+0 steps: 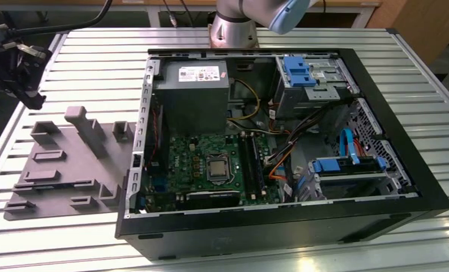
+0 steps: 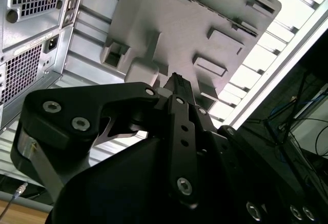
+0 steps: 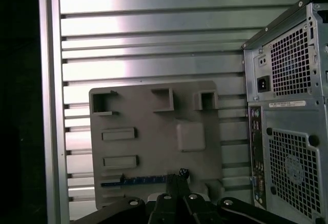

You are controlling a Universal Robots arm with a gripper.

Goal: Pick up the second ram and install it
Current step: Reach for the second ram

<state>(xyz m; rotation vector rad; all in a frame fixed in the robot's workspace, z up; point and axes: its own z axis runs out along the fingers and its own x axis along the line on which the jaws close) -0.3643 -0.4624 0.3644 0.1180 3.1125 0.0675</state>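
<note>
The second ram (image 3: 134,181) shows in the first wrist view as a thin blue strip. It lies along the edge of the grey fixture plate (image 3: 154,147) that is nearest my fingers. My gripper (image 3: 177,176) hangs above that edge, its fingers pressed together with nothing between them. In the second wrist view the gripper (image 2: 177,80) points at the same plate (image 2: 169,24). In the exterior view the gripper (image 1: 31,96) sits high at the far left, beyond the plate (image 1: 65,170). The motherboard (image 1: 209,164) with its black slots (image 1: 251,164) lies inside the open case.
The open computer case (image 1: 405,187) fills the middle and the exterior view's right, with a grey power-supply box (image 1: 190,90) and blue drive brackets (image 1: 296,71). The plate carries upright posts (image 1: 88,130). The case's rear panel (image 3: 289,131) stands beside the plate. The slatted table (image 1: 95,62) surrounds both.
</note>
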